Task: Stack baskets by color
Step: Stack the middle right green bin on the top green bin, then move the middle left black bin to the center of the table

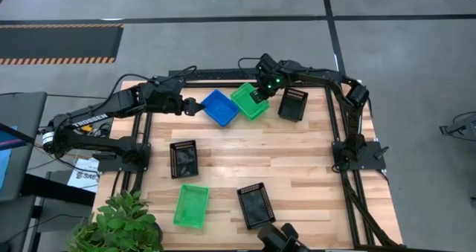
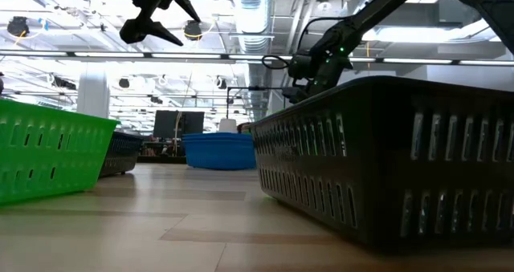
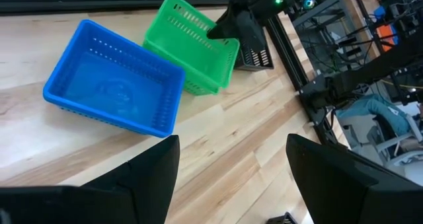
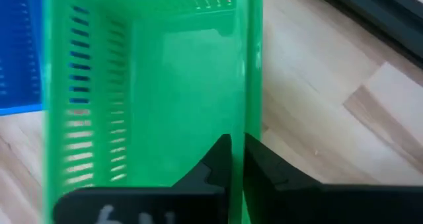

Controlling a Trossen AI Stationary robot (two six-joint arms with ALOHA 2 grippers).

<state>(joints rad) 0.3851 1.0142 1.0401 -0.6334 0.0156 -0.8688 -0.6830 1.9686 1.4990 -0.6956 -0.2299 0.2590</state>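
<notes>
A green basket (image 1: 249, 101) sits at the table's far side between a blue basket (image 1: 221, 107) and a black basket (image 1: 292, 103). My right gripper (image 1: 260, 91) is over its far-right rim, nearly shut, one finger on each side of the wall (image 4: 238, 161). My left gripper (image 1: 195, 105) hangs open above the table just left of the blue basket, its fingers (image 3: 231, 178) wide apart and holding nothing. A second green basket (image 1: 191, 206) and two more black baskets (image 1: 184, 158) (image 1: 255, 205) rest flat on the table nearer the front. My right gripper pinches the green basket's long wall (image 4: 253, 105) near one end, on the side facing the black basket. One finger (image 4: 215, 161) is inside and one outside. The fingers slant down from above. Whether the basket's bottom rests fully on the table, I cannot tell.
Bare wood lies in the table's middle and right. A potted plant (image 1: 119, 222) stands at the near left corner. A black frame rail (image 1: 223, 73) runs along the far edge. In the low view the near black basket (image 2: 385, 160) blocks most of the right.
</notes>
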